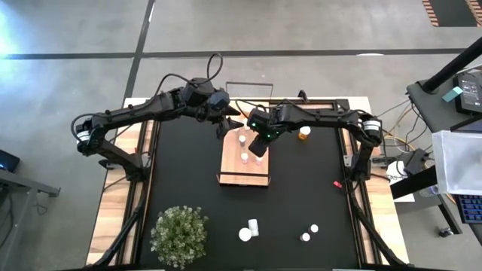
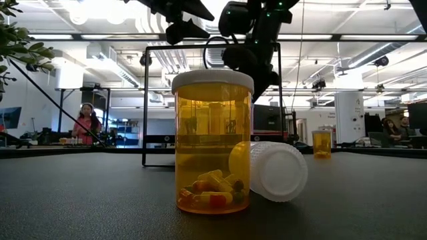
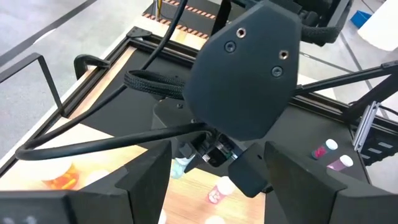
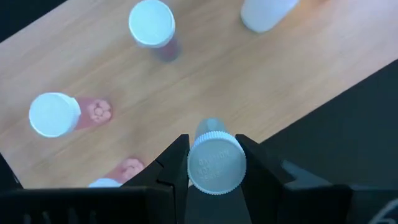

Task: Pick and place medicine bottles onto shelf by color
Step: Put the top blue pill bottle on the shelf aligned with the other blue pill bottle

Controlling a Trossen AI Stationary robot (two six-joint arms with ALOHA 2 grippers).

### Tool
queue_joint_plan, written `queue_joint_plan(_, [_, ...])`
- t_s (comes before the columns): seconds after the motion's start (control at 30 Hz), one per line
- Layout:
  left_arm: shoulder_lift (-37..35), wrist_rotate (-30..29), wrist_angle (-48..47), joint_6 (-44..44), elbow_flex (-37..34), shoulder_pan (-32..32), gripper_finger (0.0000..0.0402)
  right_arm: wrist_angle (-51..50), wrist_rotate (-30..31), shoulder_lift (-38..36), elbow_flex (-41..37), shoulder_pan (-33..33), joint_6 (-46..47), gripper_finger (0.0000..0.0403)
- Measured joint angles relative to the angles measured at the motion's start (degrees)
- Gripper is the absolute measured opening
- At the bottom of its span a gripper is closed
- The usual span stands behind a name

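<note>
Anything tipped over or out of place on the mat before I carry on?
Yes. At the mat's near edge one white bottle lies on its side against an upright orange bottle; the low view shows its cap facing the camera. A small red bit lies loose on the mat.

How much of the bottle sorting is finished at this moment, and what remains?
Done: a few white-capped bottles already stand on the shelf. In hand: the right gripper hangs over the shelf's edge, jaws shut on a white-capped bottle. The left gripper waits open near the shelf's far end. Left: four bottles on the mat's near side, an orange one beyond the shelf.
</note>
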Motion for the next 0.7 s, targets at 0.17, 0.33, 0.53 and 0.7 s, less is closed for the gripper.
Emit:
queue_joint_plan(0.17, [0.0,-0.02,0.02,0.0,0.0,0.01,0.0241,0.48,0.17,0.0,-0.51,0.37,0.08,0.0105])
queue_joint_plan(0.33, [0.0,0.0,0.02,0.0,0.0,0.01,0.0241,1.51,-0.21,0.0,-0.76,1.09,1.43,0.0105])
queue_joint_plan(0.53, [0.0,0.0,0.02,0.0,0.0,0.05,0.0241,1.87,-0.19,0.0,-1.01,1.49,2.15,0.0105])
queue_joint_plan(0.7, [0.0,0.0,0.02,0.0,0.0,0.05,0.0241,1.91,-0.15,0.0,-1.05,1.49,2.59,0.0105])
